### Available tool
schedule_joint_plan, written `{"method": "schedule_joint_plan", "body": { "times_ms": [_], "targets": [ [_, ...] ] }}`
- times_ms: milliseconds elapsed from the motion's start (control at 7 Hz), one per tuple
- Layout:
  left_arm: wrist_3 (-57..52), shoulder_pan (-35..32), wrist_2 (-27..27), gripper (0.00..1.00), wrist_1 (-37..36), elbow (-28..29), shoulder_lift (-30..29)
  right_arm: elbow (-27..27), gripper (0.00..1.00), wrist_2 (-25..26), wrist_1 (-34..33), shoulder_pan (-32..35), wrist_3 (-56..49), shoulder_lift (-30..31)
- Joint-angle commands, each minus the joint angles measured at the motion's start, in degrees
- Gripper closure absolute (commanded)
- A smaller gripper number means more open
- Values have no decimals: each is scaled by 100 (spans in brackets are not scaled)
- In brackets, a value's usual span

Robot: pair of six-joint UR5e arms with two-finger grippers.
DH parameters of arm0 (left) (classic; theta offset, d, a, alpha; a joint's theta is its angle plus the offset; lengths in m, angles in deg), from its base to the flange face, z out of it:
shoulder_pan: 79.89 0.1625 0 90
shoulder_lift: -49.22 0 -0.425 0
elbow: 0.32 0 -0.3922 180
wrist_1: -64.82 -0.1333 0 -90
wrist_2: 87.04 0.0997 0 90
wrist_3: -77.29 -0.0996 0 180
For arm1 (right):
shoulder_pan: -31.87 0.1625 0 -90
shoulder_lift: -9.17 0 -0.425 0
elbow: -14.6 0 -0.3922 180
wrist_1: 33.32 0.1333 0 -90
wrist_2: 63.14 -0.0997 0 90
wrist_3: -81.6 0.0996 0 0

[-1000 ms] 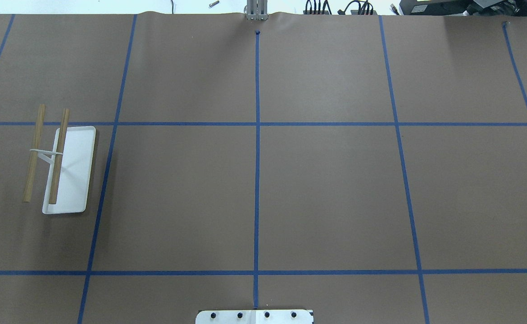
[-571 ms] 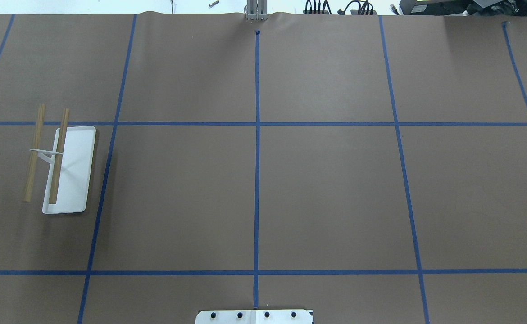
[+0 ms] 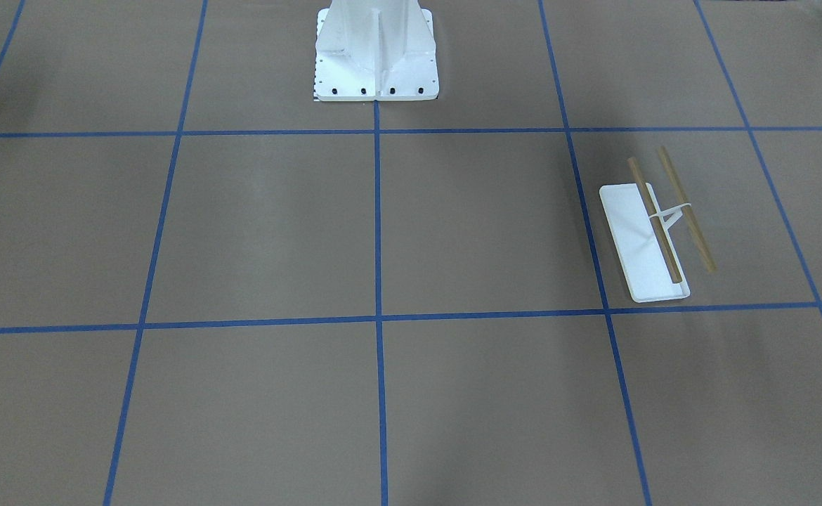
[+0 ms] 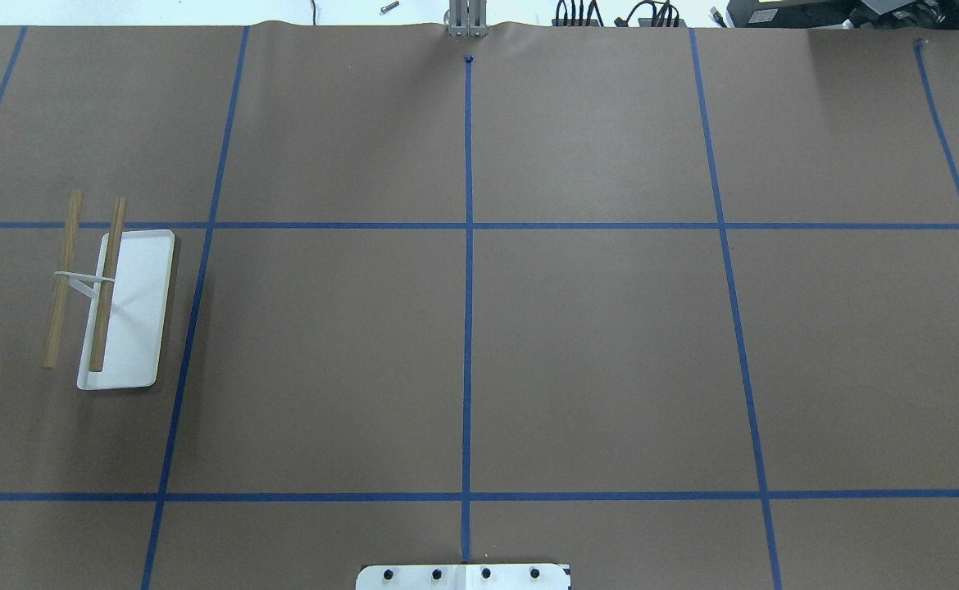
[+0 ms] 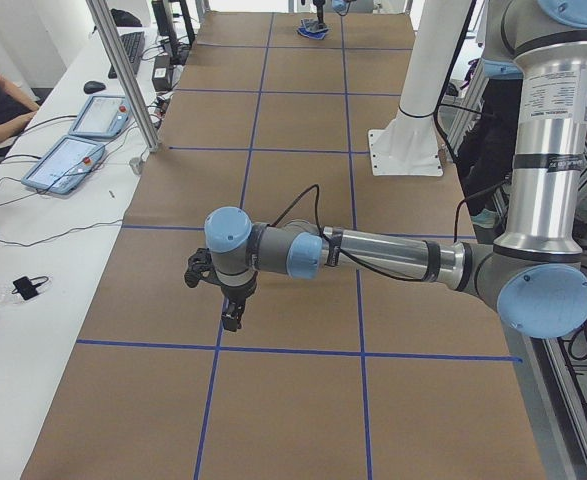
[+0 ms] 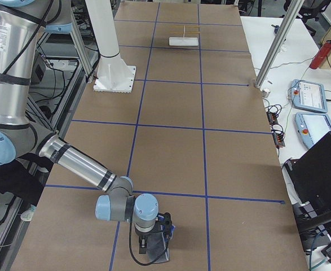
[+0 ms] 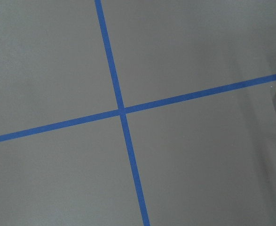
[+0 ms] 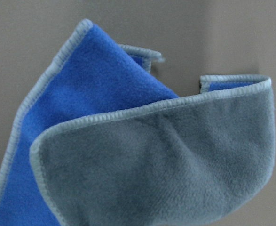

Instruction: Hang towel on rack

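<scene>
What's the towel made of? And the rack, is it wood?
The towel looks like soft fleece or microfibre: fuzzy matte nap, blue one side, grey the other, pale stitched edge. On the rack, the rods look like wood, tan and dull. Its tray is smooth white, painted metal or plastic; I cannot tell which.

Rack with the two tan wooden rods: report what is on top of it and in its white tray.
Nothing: both tan wooden rods of the white rack are bare, and the flat tray shows only white. The tray strip beneath one rod is hidden overhead.
</scene>
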Motion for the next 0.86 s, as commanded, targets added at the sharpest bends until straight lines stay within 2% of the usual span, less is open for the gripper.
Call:
{"method": "schedule_joint_plan", "body": {
  "times_ms": [0, 143, 286, 429, 571, 714],
  "targets": [
    [9, -8, -3, 2, 9, -8, 0, 31, 1, 16, 10, 0, -3, -25],
    [9, 0, -177, 2, 35, 0, 18, 84, 5, 16, 10, 0, -3, -52],
    [9, -8, -214, 2, 35, 0, 26, 93, 14, 16, 10, 0, -3, -52],
    [9, 0, -214, 2, 35, 0, 27, 93, 62, 16, 2, 0, 6, -35],
    [9, 0, -214, 2, 35, 0, 27, 93, 100, 7, 1, 0, -99, -43],
    [9, 0, -214, 2, 44, 0, 27, 41, 100, 7, 62, 18, -109, -34]
  ]
}}
